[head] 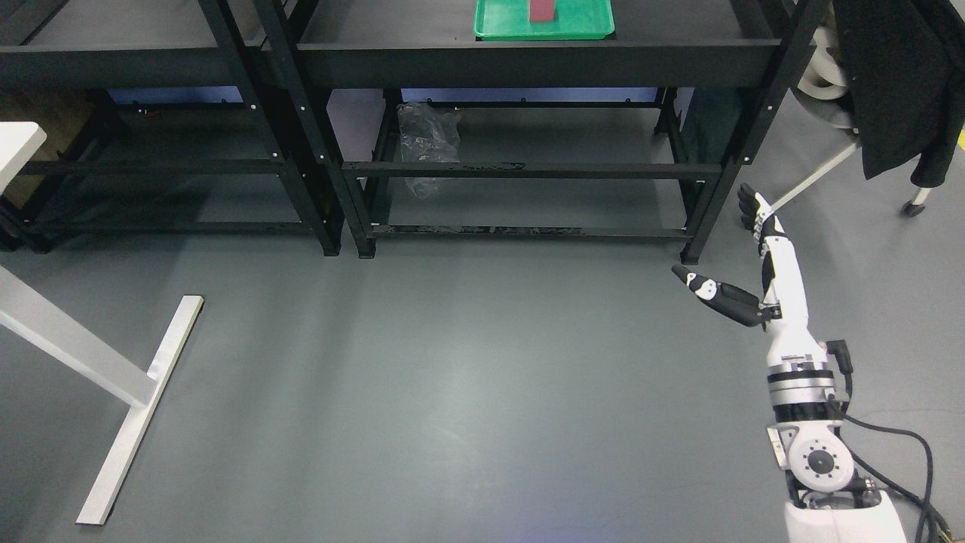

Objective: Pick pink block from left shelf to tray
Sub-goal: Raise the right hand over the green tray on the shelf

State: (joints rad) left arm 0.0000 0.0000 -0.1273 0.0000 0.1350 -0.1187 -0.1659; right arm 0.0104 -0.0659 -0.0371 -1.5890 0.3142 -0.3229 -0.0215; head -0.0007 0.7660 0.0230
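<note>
Right hand (761, 260) sits at right of frame, arm rising from the lower right corner. Fingers extended and spread wide, thumb sticking out to the left, holding nothing. It hangs over the grey floor (452, 392), just beside the right front leg of the middle shelf (528, 60), not touching it as far as can be seen. Black cables trail off the arm's base at the bottom right.

Pink block (541, 10) is at top centre, standing in the green tray (543, 29); its top is cut off by the frame edge. The tray rests on the top deck of the middle black shelf. Block and tray are well apart from the hand.

A second black shelf (136, 60) stands in the upper left, butted against the middle one; what shows of its deck is bare. On the lower level of the middle shelf, a crumpled clear plastic bag (428, 147) near the left legs.

White stand with a T-shaped foot (128, 407) runs across the lower left of the frame. Upper right: a black garment (897, 83) draped over a white wheeled frame, one caster (914, 207) visible on the floor.

No readable labels, brand marks or writing anywhere. Left arm not seen.
</note>
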